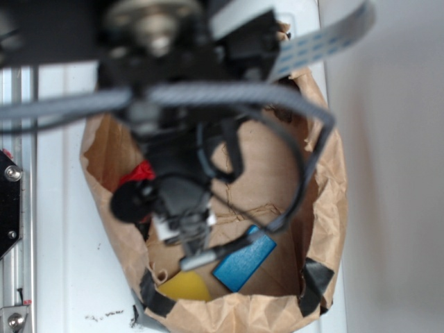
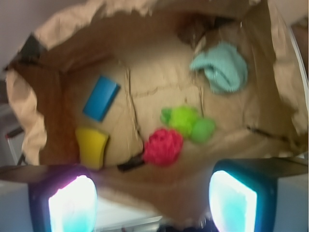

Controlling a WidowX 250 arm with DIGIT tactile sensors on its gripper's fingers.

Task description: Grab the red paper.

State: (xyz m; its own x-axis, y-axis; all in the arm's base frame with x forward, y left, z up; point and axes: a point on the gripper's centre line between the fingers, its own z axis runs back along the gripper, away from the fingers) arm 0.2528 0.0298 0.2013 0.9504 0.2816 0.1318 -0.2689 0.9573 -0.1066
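Observation:
The red paper (image 2: 163,146) is a crumpled red ball lying on the floor of the brown paper bag (image 2: 48,101), right beside a lime-green plush toy (image 2: 187,123). In the exterior view only a sliver of the red paper (image 1: 138,173) shows at the left of the arm, inside the bag (image 1: 326,201). My gripper (image 2: 152,203) is open, its two glowing pads (image 2: 72,203) wide apart at the bottom of the wrist view, above the bag's near rim, with nothing between them. In the exterior view the gripper is visible at the lower end of the blurred arm.
Inside the bag lie a blue block (image 2: 101,97) (image 1: 244,262), a yellow block (image 2: 91,146) (image 1: 184,286) and a light teal cloth (image 2: 221,67). Black tape (image 1: 317,277) patches the bag's rim. A metal rail (image 1: 12,208) runs along the left.

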